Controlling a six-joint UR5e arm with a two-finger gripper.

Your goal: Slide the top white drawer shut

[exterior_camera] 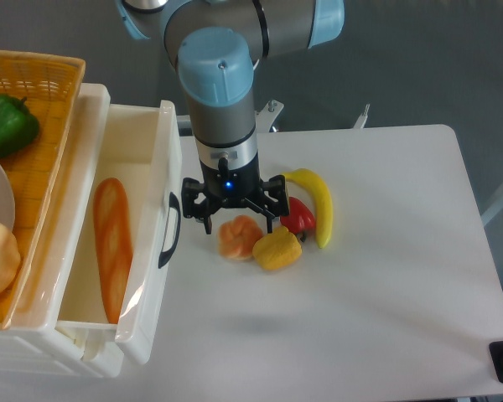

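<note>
The top white drawer [121, 226] stands pulled well out at the left of the desk [386, 276], with a bread loaf [115, 244] lying inside. Closing has not begun. The gripper [236, 224] hangs just beside the black handle [169, 230], over a pastry [239, 237]; its jaws are spread and hold nothing. No contact with the drawer front is visible. The full push toward the cabinet remains to be done.

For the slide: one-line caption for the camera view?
Open tool hovers beside the top white drawer, which stands open with a baguette inside.
</note>
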